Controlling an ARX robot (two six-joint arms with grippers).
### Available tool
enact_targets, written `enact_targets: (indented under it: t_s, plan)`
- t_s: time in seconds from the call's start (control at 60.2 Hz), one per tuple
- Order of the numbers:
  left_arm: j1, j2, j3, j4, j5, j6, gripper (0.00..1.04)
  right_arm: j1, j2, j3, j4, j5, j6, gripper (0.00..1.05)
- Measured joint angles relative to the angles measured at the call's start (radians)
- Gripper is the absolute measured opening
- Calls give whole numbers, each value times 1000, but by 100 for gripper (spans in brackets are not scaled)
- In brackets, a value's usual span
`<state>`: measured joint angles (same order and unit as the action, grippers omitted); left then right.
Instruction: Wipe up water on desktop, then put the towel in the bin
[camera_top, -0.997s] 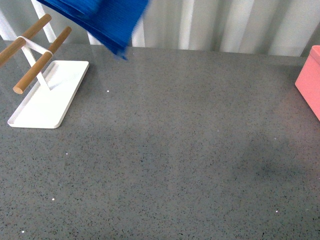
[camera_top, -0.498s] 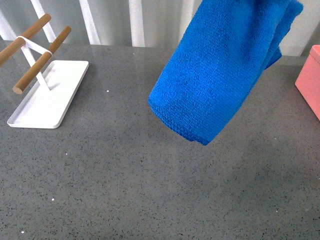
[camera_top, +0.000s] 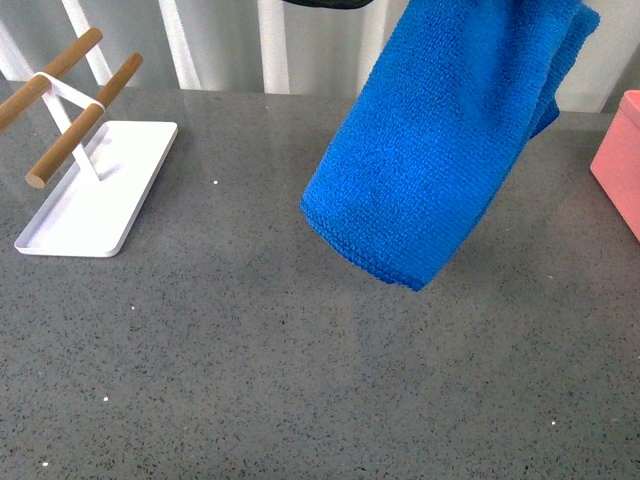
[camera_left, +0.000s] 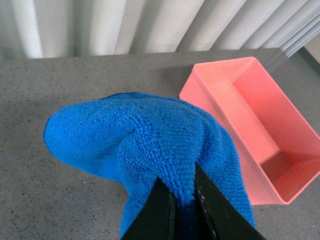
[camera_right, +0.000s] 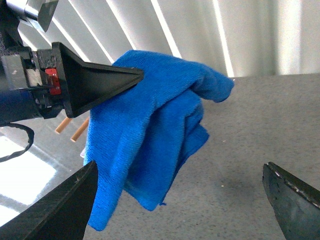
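Since a second ago the towel has swung from above the worktop's far left side to above its right half, and over the last half second it has hardly shifted. The left pincer is clamped on a bunched fold of the blue cloth, its two black fingers pressed close with fabric between them. The right pincer is spread wide and holds nothing. The towel hangs in the air, folded double. Its long axis slants from the grip down toward the near left, with the rounded lower end pointing that way.

One pink bin sits at the right edge, empty, just beside the hanging cloth. One white tray with two wooden bars stands at the far left corner, well apart. Pale vertical slats run behind the far edge.
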<state>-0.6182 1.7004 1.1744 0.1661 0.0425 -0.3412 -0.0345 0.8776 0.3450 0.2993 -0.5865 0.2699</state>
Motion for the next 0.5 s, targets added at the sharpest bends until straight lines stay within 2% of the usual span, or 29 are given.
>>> enact_targets:
  t_s: [0.1,0.266,0.366,0.498]
  plan:
    - [-9,0,21,-9,11,-32,4,77,98,2,101,19,49,98]
    - [-24,1,69,-32,17,-77,4,183,254,6,228,51,41,98]
    - [-33,1,101,-49,21,-96,4,218,348,20,288,73,7,98]
    - [-40,1,117,-64,22,-114,4,223,469,74,359,96,-77,98]
